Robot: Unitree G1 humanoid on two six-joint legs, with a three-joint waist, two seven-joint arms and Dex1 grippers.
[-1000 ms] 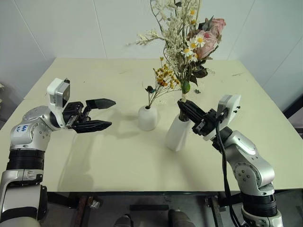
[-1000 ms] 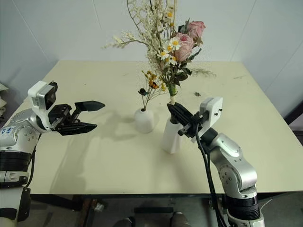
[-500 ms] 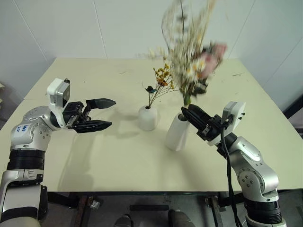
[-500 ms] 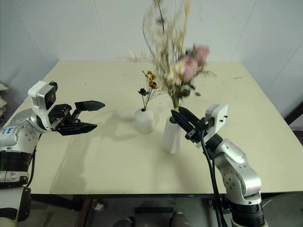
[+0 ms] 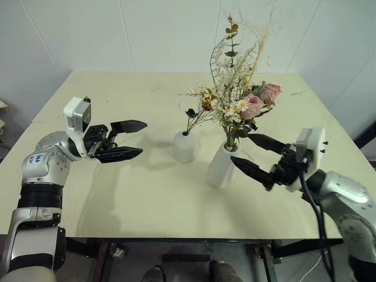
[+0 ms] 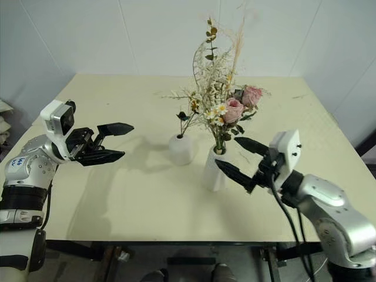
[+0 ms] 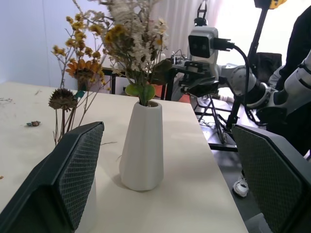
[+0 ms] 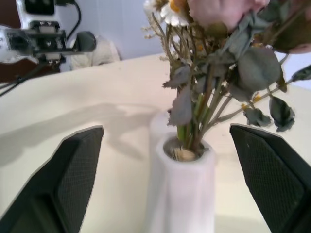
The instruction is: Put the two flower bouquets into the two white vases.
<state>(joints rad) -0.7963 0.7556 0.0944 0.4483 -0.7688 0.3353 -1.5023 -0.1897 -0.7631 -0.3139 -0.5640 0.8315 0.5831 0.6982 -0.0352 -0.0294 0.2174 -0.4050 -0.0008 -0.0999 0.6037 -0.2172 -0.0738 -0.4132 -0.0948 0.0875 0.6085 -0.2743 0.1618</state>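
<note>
A pale yellow-green table [image 5: 117,194] spreads before me, both vases standing near its middle. The fuller bouquet [image 5: 238,108], pink roses, white daisies and pale grasses, stands upright in the tall tapered vase [image 5: 222,167], its stems gathered in the narrow mouth. Just left of it and slightly farther, the short round vase [image 5: 184,147] carries the thin sprig bunch [image 5: 198,108] with small yellow-orange blossoms, its brown stems leaning toward the fuller bunch so that the blooms of the two overlap.

My right gripper [image 5: 252,155] hovers just right of the tall vase, its two black fingers spread wide, one above the other, with nothing between them; the lower fingertip is close to the vase's side, though I cannot tell whether it touches. In my right wrist view the vase mouth and stems sit in the gap between my fingers.

My left gripper [image 5: 134,140] hangs over the left side of the table, well apart from the round vase, fingers also wide apart and empty, pointing right toward the vases.
</note>
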